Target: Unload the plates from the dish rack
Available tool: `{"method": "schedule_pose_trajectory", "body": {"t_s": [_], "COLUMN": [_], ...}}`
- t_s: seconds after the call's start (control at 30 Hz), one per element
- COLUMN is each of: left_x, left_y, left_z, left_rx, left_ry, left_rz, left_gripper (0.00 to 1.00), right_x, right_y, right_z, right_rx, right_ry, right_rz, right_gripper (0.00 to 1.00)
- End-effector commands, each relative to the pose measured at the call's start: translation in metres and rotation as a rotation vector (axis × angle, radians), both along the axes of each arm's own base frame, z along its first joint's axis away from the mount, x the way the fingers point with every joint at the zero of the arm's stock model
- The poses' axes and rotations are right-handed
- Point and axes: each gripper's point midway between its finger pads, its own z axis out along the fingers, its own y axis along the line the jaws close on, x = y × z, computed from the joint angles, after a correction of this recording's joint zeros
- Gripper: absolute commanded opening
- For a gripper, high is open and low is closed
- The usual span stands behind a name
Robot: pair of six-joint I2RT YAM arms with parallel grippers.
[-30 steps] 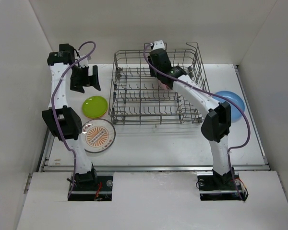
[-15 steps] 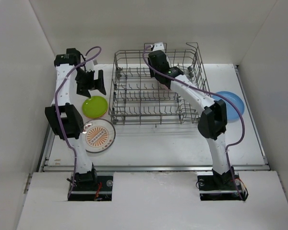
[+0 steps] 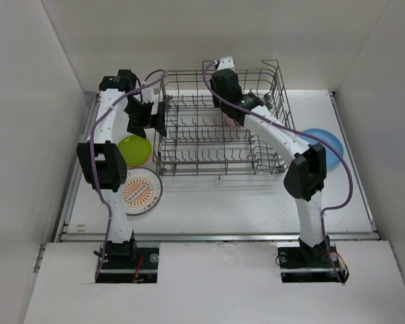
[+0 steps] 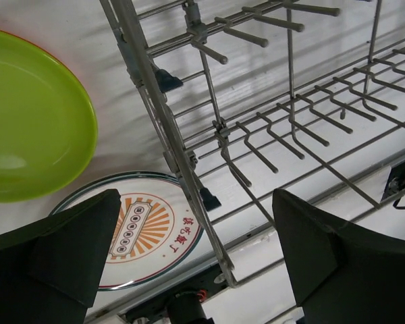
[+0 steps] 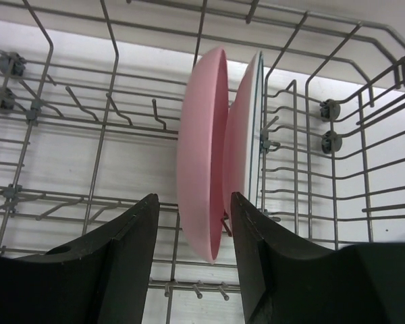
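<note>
Since a second ago your left arm has swung away from the left edge of the desk (image 3: 256, 209) toward its middle. The left fingers (image 4: 67, 250) now hang spread wide, holding nothing, right over the left wall of the dish rack (image 3: 219, 158). Your right arm shifted briefly and is back almost where it was, reaching down into the far half of the rack. The widest bare strip of desk runs along the near edge, in front of the rack. A narrower strip lies between the rack and the right edge. Toward the near-left corner the white patterned plate (image 4: 142, 229) lies flat on the desk. Just beyond it lies the lime green plate (image 4: 27, 115), and both sit just beside the rack's left wall, partly under your left arm. The blue plate (image 3: 327, 145) lies flat near the right edge, half hidden behind the right elbow. Inside the rack, toward the far edge, the pink plate (image 5: 202, 155) stands on edge among the tines. A second plate (image 5: 246, 135) stands just beside it on the right-edge side. The right fingers (image 5: 121, 263) are parted and straddle the pink plate's lower rim, with a gap showing on each side. Tall wire walls and rows of tines crowd both sets of fingers.
</note>
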Motion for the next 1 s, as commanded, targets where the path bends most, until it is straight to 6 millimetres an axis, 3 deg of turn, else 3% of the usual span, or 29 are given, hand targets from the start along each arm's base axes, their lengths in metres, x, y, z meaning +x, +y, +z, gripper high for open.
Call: {"method": "schedule_pose_trajectory", "body": {"t_s": [0.0,0.2,0.23,0.47,0.53,0.7,0.87,0.97], "left_x": [0.002,0.005,0.005,0.004,0.004,0.004,0.002,0.002], "left_y": [-0.006,-0.01,-0.01,-0.013,-0.013,-0.014,-0.016,-0.017], "left_z": [-0.003,-0.018,-0.022,-0.031,-0.037,-0.039,-0.041,-0.044], "left_rx": [-0.001,0.031,0.032,0.015,0.014,0.006,-0.003,-0.011], "left_ry": [0.009,0.043,0.058,0.093,0.111,0.121,0.13,0.142], "left_rz": [-0.018,-0.033,-0.033,-0.037,-0.028,-0.03,-0.031,-0.032], "left_gripper": [0.94,0.9,0.89,0.52,0.34,0.11,0.03,0.0], "right_x": [-0.006,-0.005,-0.004,0.01,0.013,0.015,0.01,0.009], "right_y": [-0.005,0.012,0.015,0.028,0.027,0.014,0.003,0.009], "right_z": [0.042,0.026,0.031,0.002,-0.004,0.001,0.029,0.024], "right_rx": [0.03,0.045,0.056,0.05,0.039,0.027,0.044,0.052], "right_ry": [-0.09,-0.046,-0.053,-0.017,-0.013,-0.024,-0.062,-0.046], "right_rz": [-0.013,0.064,0.076,0.078,0.065,0.022,0.017,0.05], "right_gripper": [0.53,0.53,0.53,0.5,0.5,0.5,0.5,0.5]}}
